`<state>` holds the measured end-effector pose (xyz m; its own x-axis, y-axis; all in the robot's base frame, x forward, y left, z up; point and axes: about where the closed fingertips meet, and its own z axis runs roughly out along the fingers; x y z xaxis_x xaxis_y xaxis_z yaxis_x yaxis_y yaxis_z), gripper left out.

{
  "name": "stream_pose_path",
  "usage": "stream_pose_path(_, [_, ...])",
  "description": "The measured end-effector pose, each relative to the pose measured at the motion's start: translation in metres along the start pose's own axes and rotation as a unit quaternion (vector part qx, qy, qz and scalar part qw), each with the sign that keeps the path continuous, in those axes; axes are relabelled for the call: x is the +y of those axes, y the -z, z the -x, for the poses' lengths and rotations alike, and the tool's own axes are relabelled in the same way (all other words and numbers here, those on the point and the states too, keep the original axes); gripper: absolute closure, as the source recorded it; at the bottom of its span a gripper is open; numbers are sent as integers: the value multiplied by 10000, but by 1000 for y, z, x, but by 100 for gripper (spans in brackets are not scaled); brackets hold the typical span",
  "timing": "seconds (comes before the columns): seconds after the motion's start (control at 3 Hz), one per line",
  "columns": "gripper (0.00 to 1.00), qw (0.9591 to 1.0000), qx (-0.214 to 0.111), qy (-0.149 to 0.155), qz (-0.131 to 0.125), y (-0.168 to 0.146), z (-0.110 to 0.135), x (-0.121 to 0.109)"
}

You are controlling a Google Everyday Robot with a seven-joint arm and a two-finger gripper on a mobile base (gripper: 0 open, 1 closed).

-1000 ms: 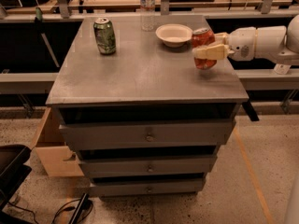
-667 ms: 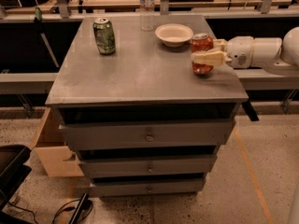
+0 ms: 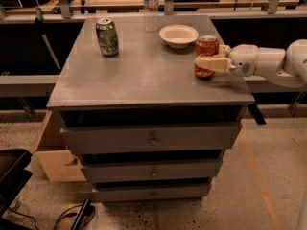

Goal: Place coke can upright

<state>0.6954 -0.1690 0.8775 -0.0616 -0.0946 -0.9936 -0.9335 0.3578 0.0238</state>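
The coke can [image 3: 206, 48] is red-orange with a silver top. It stands upright on the grey table [image 3: 144, 75], near the right edge and just in front of the white bowl. My gripper [image 3: 209, 63] reaches in from the right on a white arm. Its cream fingers [image 3: 214, 63] are closed around the can's middle, with one finger across the front of the can. The can's bottom end appears to rest on the tabletop.
A green can [image 3: 107, 37] stands at the back left of the table. A white bowl [image 3: 178, 35] and a clear water bottle [image 3: 151, 6] stand at the back. Below the top are drawers [image 3: 152, 139]. A cardboard box [image 3: 53, 152] sits on the floor at the left.
My gripper and the coke can have shifted slightly down toward the table. The can has gone from tilted to upright, with my fingers still around it.
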Motion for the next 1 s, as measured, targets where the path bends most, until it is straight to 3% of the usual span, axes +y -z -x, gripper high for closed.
stream_pose_path(0.33, [82,10000,0,0,1,0,0,0])
stream_pose_path(1.0, [36,10000,0,0,2,0,1,0])
